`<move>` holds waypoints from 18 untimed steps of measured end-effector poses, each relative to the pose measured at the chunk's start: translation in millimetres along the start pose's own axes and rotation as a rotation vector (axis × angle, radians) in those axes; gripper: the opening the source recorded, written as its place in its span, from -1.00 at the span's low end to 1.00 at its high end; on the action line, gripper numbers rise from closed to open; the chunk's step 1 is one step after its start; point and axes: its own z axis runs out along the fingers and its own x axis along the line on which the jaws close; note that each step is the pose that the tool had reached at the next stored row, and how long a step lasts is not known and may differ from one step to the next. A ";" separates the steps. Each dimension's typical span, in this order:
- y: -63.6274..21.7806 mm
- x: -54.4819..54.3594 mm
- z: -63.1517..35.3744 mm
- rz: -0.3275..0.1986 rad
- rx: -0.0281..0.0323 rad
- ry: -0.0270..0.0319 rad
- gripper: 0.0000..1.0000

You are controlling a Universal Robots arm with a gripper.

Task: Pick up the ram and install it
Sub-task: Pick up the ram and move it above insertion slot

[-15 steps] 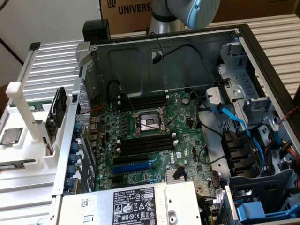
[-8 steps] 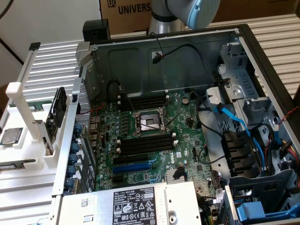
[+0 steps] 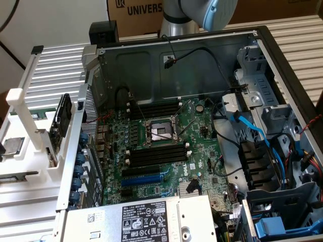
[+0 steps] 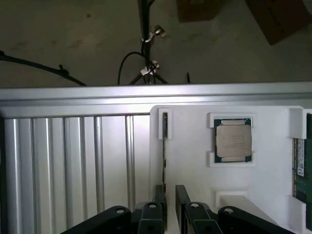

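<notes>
Pincer (image 4: 170, 190) state: open, gripping nothing, with my two black fingers (image 4: 182, 197) set apart. The thin dark circuit-board ram stick (image 4: 165, 146) stands on edge in a white plastic fixture (image 4: 190, 146). Its near end reaches my fingers, but I cannot tell whether it touches them. A square silver-lidded processor chip (image 4: 233, 139) sits in the same fixture. The green motherboard (image 3: 199, 146) lies to the exterior view's right of the fixture.

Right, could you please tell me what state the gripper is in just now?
Gripper: open, holding nothing, close by the ram standing edge-on in the white holder.
</notes>
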 end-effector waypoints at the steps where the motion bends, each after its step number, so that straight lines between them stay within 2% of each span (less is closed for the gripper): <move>1: -2.0 0.5 1.8 0.000 -0.0003 -0.0001 -0.51; 6: -9.8 2.9 8.9 0.000 -0.0091 0.0001 -0.51; 18: -15.2 4.7 30.5 0.000 -0.0109 -0.0009 -0.51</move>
